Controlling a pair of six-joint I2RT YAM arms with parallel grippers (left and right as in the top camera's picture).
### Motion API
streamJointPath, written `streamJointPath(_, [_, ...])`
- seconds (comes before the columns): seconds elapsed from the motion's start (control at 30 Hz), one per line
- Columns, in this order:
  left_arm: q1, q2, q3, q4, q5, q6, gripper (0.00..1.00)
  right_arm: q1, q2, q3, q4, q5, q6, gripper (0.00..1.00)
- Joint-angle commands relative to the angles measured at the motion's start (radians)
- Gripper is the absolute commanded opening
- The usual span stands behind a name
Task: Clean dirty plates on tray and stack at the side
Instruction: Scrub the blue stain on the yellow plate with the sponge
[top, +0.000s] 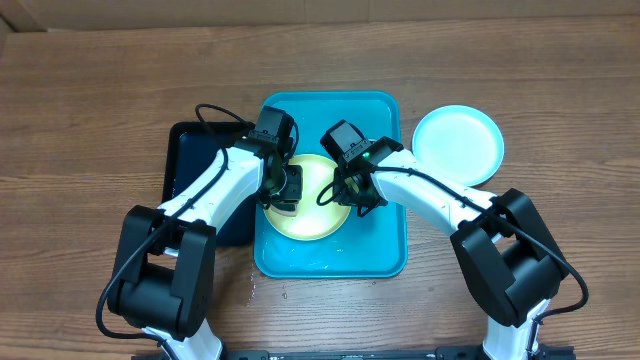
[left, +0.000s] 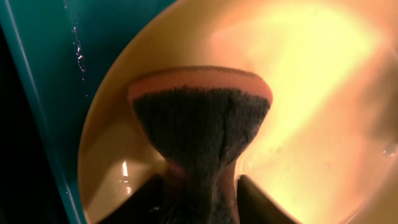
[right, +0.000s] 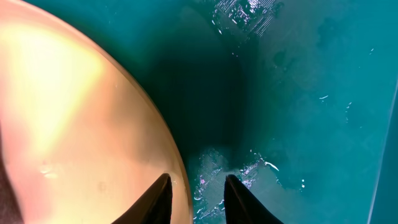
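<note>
One yellow plate (top: 318, 222) wet in tray (top: 385, 255), one cyan plate (top: 458, 144) on bench (top: 80, 120).
L tool (left: 199, 202) pinches sponge (left: 200, 118); R tool (right: 198, 198) astride rim, grip unclear. Plate prob. light, stiff, slick w/ water: hold by rim.

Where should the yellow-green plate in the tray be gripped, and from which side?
Probably its thin raised rim on the right edge, coming from above and the right. The yellow-green plate lies flat in the tray, so only the rim gives purchase; the left claw holds the sponge on its left half. The right claw, open, straddles that rim.
</note>
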Motion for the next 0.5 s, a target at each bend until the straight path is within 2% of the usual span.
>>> streamJointPath(0.0, [-0.001, 0.004, 0.048, -0.01, -0.007, 0.027, 0.31, 0.0, -0.021, 0.002, 0.002, -0.002, 0.001, 0.3])
streamJointPath(0.47, [-0.029, 0.006, 0.021, -0.009, -0.067, 0.026, 0.28, 0.001, -0.021, 0.002, 0.002, -0.024, 0.001, 0.22])
